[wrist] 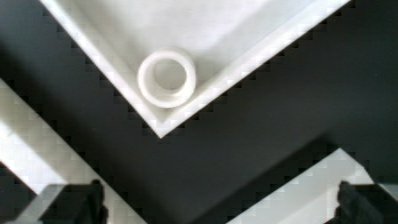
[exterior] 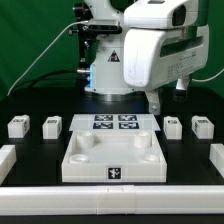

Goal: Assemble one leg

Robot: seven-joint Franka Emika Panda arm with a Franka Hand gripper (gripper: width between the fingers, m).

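Four small white legs with tags stand in a row on the black table: two on the exterior view's left (exterior: 17, 126) (exterior: 50, 125) and two on its right (exterior: 173, 125) (exterior: 200, 125). The large white tray-like part (exterior: 85, 165) lies in the middle front. My gripper (exterior: 156, 102) hangs above the table near the tray's front right corner, left of the nearest right leg. In the wrist view a tray corner with a round socket (wrist: 166, 78) lies below my gripper (wrist: 217, 205). Its dark fingers (wrist: 71, 205) stand wide apart with nothing between them. No leg shows in the wrist view.
The marker board (exterior: 113, 122) lies behind the tray. White rails border the table on the exterior view's left (exterior: 5, 156), right (exterior: 218, 158) and front (exterior: 110, 200). The arm's base (exterior: 105, 70) stands at the back before a green curtain.
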